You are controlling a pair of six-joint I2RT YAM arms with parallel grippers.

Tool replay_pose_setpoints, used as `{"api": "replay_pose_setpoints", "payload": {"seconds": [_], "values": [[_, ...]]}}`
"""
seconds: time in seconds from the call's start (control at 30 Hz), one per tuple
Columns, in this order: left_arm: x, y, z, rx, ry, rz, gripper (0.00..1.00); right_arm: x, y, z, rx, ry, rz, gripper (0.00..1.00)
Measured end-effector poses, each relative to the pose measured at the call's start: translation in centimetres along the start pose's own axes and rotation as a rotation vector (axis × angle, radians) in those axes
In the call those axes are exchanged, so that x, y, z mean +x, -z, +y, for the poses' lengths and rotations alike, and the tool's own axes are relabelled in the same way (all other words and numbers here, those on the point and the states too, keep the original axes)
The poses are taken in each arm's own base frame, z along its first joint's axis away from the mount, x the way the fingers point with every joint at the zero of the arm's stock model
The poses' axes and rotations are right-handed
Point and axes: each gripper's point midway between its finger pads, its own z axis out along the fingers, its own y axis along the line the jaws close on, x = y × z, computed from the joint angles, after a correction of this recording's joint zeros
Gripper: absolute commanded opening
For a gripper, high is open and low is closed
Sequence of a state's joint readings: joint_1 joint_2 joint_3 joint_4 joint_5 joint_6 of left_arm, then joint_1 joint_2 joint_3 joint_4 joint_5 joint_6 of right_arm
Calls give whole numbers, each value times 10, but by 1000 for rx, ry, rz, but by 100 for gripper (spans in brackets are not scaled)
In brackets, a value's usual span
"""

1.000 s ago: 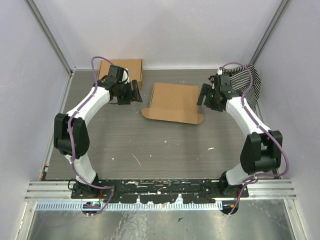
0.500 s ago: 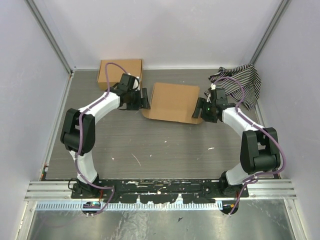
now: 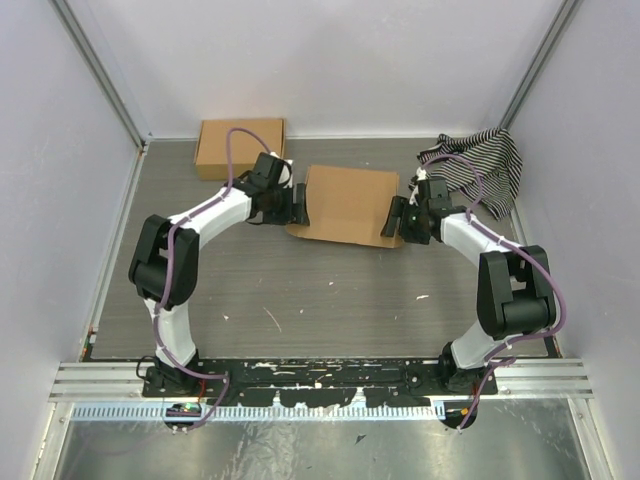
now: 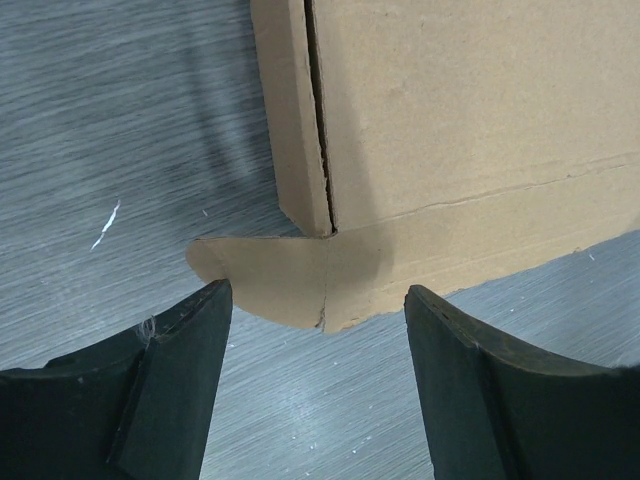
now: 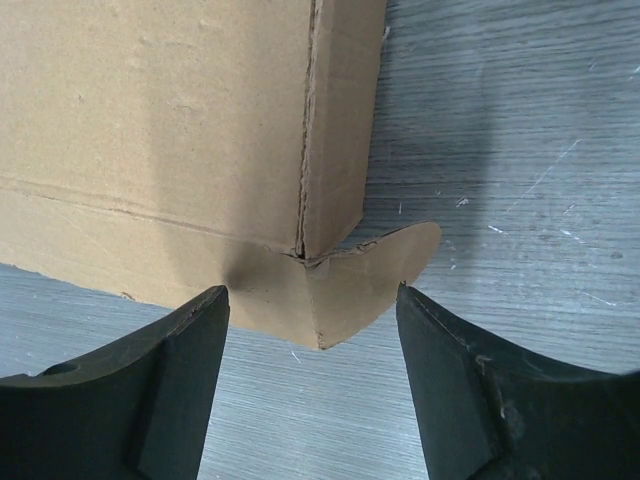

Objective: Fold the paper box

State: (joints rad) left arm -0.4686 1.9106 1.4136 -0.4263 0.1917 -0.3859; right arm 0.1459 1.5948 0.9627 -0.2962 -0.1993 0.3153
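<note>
- Across the table, both arms have swung inward in the last second and now flank the paper box. The box lies flat just past centre toward 12 o'clock, much where it was.
- My left gripper sits at the box's 8 o'clock corner, jaws wide apart, holding nothing.
- My right gripper sits at the 4 o'clock corner, also parted and empty.
- Each straddles a rounded corner tab, and I judge tucking these comes next.
</note>
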Motion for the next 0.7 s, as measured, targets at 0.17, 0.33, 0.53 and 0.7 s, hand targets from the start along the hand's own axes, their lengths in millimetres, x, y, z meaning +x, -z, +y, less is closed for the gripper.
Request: {"api": "replay_pose_setpoints", "payload": {"seconds": [0.17, 0.33, 0.53, 0.7], "values": [[5, -6, 1, -5, -13, 15, 76, 2, -1, 7, -21, 19, 4, 71], [6, -6, 0, -4, -20, 16, 76, 3, -1, 15, -47, 44, 6, 70], [8, -7, -3, 7, -24, 23, 74, 5, -3, 23, -70, 67, 8, 69], [15, -11, -8, 25, -23, 46, 71, 8, -5, 25, -78, 74, 19, 65]]}}
